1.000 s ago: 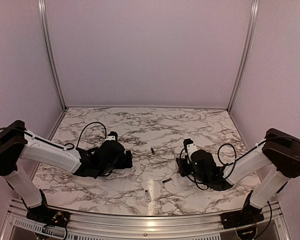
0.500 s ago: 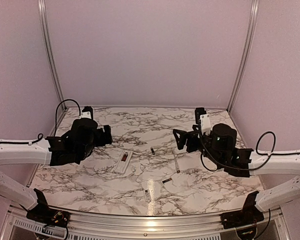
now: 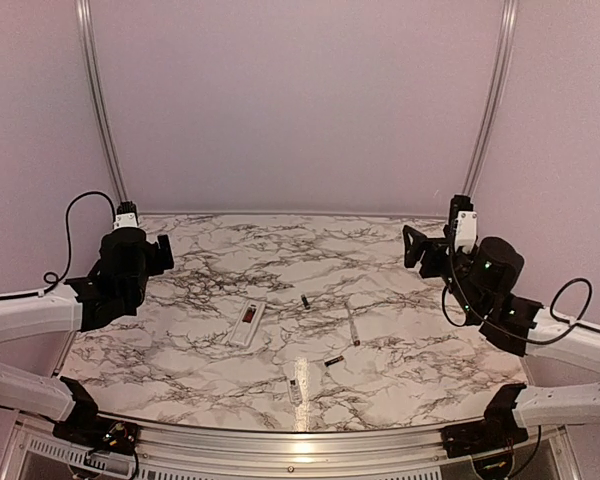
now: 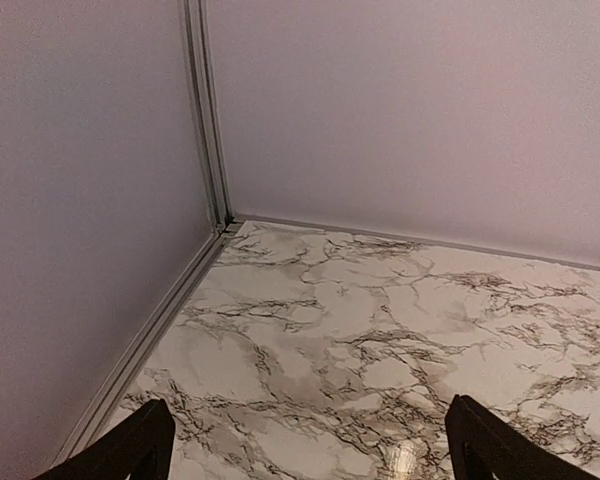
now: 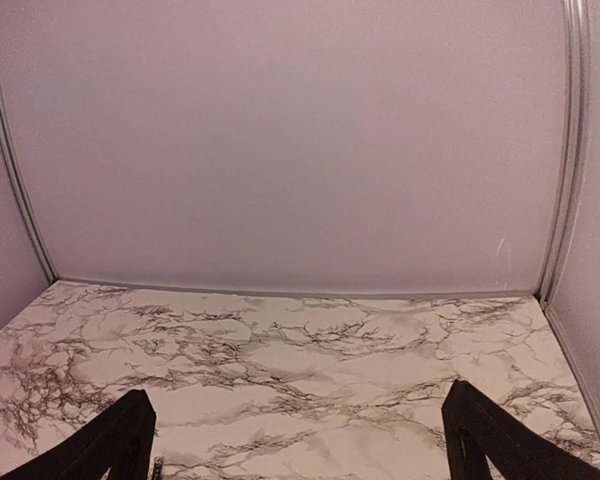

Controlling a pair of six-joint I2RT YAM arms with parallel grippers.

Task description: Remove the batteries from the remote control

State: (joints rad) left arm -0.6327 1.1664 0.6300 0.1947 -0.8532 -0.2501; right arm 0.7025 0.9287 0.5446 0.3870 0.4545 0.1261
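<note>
The white remote control [image 3: 247, 324] lies on the marble table left of centre, its dark recess facing up. One small dark battery [image 3: 305, 300] rests just right of it, and a second battery [image 3: 333, 361] lies nearer the front. My left gripper [image 3: 161, 254] hangs high over the table's left side, far from the remote; its fingers stand wide apart with nothing between them [image 4: 310, 452]. My right gripper [image 3: 414, 250] is raised at the far right, also open and empty [image 5: 295, 445]. Neither wrist view shows the remote.
A thin pale strip [image 3: 352, 325] lies right of the batteries. A bright glare spot [image 3: 296, 388] sits near the front edge. Lilac walls with metal corner posts [image 3: 98, 110] close in the table on three sides.
Both arms have lifted from the table centre and swung out to the sides. The remote and the pale strip, covered a second ago, now lie in plain view.
</note>
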